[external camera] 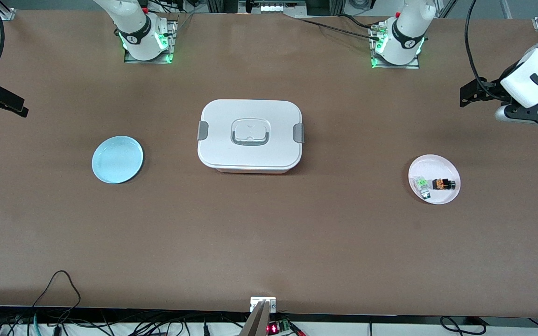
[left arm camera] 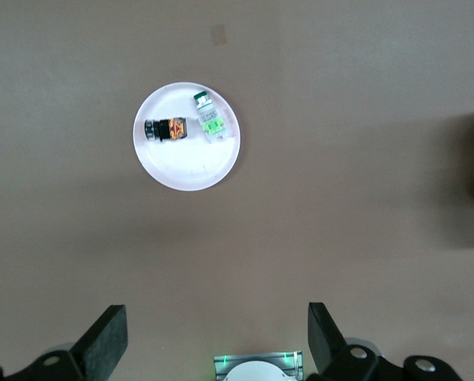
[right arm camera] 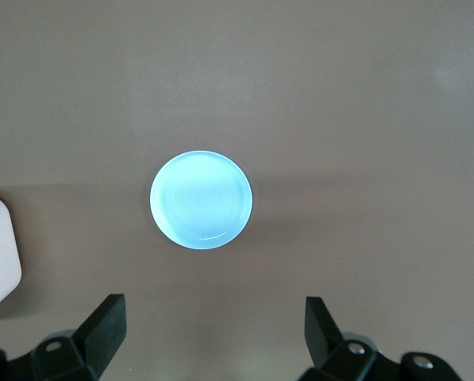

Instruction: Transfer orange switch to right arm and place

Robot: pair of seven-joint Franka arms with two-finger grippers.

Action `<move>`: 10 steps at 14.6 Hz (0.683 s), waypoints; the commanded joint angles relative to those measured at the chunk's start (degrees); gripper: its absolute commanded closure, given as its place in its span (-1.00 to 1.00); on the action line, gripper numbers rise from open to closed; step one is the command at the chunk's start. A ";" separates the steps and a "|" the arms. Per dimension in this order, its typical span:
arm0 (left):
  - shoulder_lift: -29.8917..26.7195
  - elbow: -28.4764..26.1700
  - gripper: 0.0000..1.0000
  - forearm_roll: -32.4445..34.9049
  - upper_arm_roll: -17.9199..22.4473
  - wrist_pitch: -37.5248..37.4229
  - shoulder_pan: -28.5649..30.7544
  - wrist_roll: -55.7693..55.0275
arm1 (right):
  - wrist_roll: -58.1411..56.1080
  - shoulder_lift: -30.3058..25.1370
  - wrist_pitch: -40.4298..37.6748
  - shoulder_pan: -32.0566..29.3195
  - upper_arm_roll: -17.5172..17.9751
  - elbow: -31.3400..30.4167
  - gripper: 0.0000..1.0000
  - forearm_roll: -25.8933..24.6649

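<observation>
The orange switch lies on its side on a small white plate toward the left arm's end of the table. A clear-and-green part lies beside it on the same plate. My left gripper hangs high over the table at that end, open, nothing between its fingers. My right gripper hangs over the right arm's end of the table, open and empty.
A closed white lunch box with grey clips stands mid-table. A light blue plate lies bare toward the right arm's end. The arm bases stand along the table edge farthest from the front camera.
</observation>
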 commanded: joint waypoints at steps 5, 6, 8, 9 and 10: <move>11.61 10.53 -1.00 1.07 -0.43 -14.09 -0.11 -0.92 | 0.02 0.26 -1.18 -0.21 0.02 1.14 -1.00 -0.28; 13.02 11.50 -1.00 0.98 -0.25 -14.54 0.16 -0.75 | 0.11 0.26 -1.18 -0.21 0.11 1.14 -1.00 -0.20; 14.70 12.91 -1.00 1.07 0.01 -14.63 0.33 0.22 | 0.11 0.26 -1.18 -0.21 0.02 1.14 -1.00 -0.28; 14.97 13.52 -1.00 1.94 0.01 -14.54 0.33 1.35 | 0.20 0.26 -1.10 -0.21 0.02 1.14 -1.00 -0.28; 15.23 13.44 -1.00 2.99 0.10 -13.15 0.60 1.80 | 0.29 0.26 -1.10 -0.21 0.02 1.14 -1.00 -0.28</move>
